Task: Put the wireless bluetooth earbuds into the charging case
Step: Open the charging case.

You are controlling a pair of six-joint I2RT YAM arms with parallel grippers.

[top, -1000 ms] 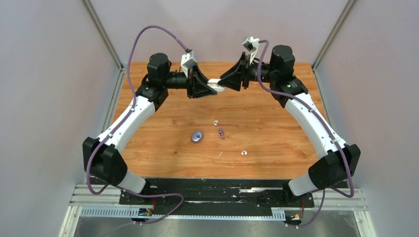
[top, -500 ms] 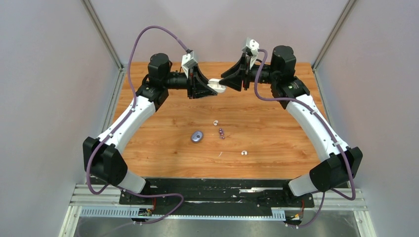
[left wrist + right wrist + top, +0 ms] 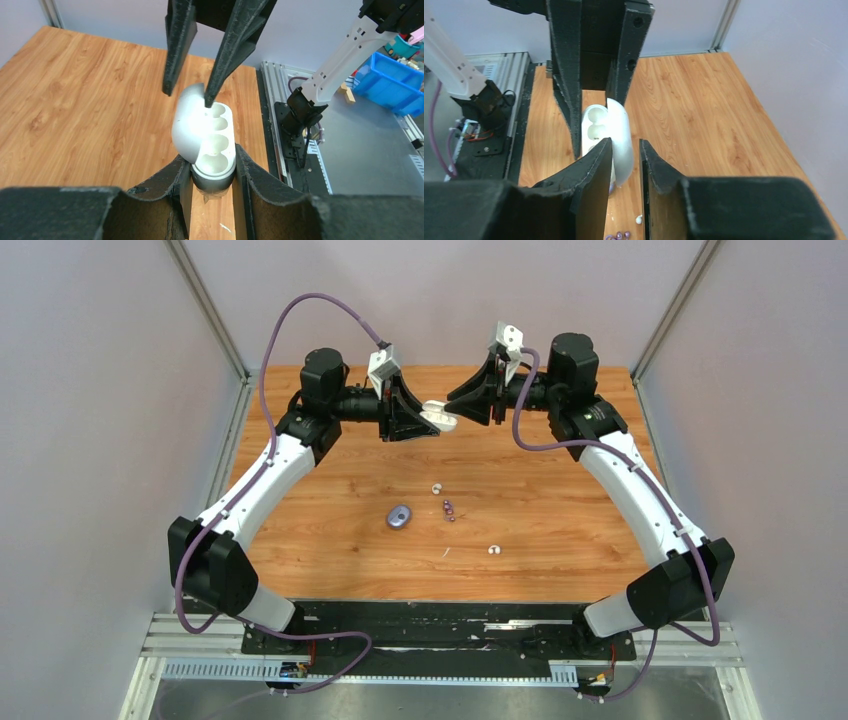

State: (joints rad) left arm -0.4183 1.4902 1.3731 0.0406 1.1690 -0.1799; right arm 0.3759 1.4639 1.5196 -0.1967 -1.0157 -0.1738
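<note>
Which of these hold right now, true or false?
1. The left gripper holds the white case off the table. True.
2. The lid of the white case is shut. False: it stands open, and the wells show.
3. The wells of the white case are filled. False: they are empty, and the white earbuds lie apart on the table.
4. The purple case lies on the table, left of the purple earbuds. True.
5. The right gripper has one finger on each side of the lid. True.
</note>
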